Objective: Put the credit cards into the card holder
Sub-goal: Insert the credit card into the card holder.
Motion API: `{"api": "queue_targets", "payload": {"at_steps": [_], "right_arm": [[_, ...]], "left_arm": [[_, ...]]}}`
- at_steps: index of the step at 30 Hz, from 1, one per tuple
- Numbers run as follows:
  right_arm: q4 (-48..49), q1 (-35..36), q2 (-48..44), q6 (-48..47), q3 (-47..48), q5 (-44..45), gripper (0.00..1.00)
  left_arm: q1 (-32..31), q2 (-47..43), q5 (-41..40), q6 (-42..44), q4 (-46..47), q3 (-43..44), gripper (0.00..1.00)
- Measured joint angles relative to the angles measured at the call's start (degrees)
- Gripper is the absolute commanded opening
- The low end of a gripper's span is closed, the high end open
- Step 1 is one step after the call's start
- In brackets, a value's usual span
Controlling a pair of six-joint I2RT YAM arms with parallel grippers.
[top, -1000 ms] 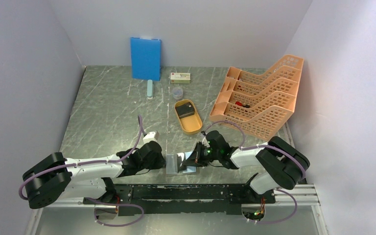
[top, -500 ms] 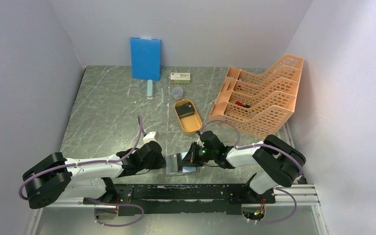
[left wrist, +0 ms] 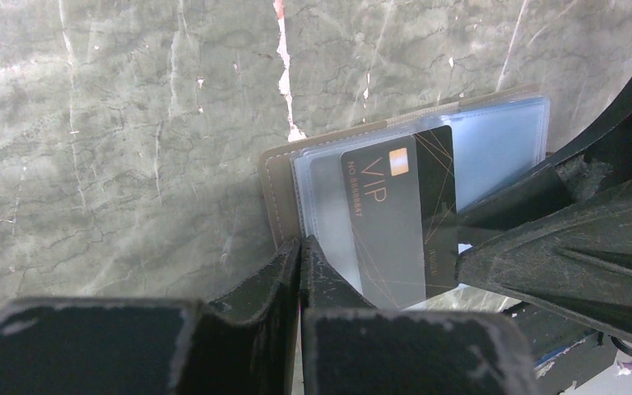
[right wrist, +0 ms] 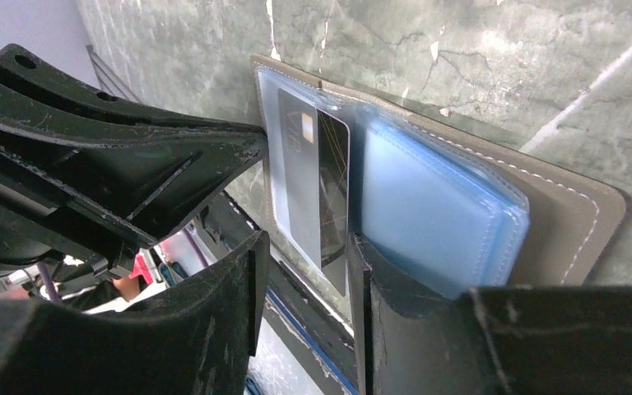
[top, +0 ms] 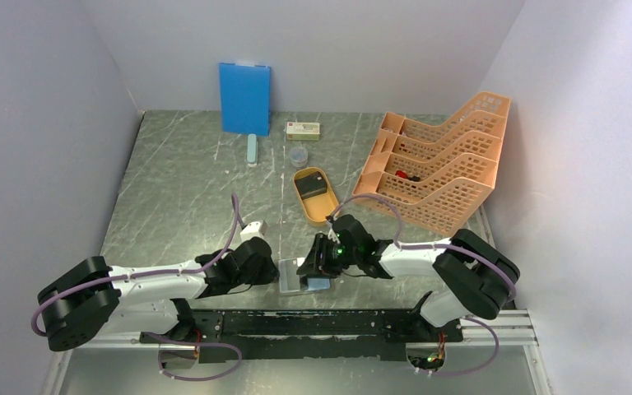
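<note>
From the top camera we see the flat taupe-grey folding card holder (top: pixel 292 278) lying open on the grey marbled tabletop (top: pixel 189 189) just ahead of the arm bases, the left pincer (top: pixel 276 271) at its left edge and the right pincer (top: pixel 311 265) low over its middle; further back a small stack of dark cards (top: pixel 313 186) sits in the orange oval tray (top: pixel 322 210), well apart from it. We judge the step in hand to be the loading of one card into a sleeve, with the stack in the tray yet to follow. In the left wrist view the left pincer (left wrist: pixel 300 247) is closed tight, its two fingers pinching the near edge of the card holder (left wrist: pixel 494 144) where taupe cover meets clear sleeves, pinning it flat. A thin black card lettered VIP (left wrist: pixel 395 222) lies on the pale bluish sleeves, seemingly part under clear plastic, and the tips of the right pincer (left wrist: pixel 461 241) meet its right edge. In the right wrist view the right pincer (right wrist: pixel 306 239) stands a little open: the card (right wrist: pixel 313 173) shows face-on in the gap, its near end against the finger on the right of the view and clear of the other, so we see nothing clamped. The next move, as we judge it, calls for the left pincer to open and let go of the card holder, and for both pincers to draw back, leaving the card in the sleeve.
</note>
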Motion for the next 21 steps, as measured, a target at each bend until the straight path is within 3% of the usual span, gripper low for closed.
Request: {"api": "queue_targets", "payload": {"at_steps": [17, 21], "right_arm": [[-3.85, 4.22, 3.67, -3.5, 5.03, 1.11, 0.43], [-6.73, 5.35, 3.67, -5.11, 6.71, 2.82, 0.44]], "left_arm": [[0.0, 0.0, 0.02, 0.0, 0.57, -0.44, 0.09], [0.0, -0.81, -0.02, -0.02, 0.55, -0.72, 0.23]]}}
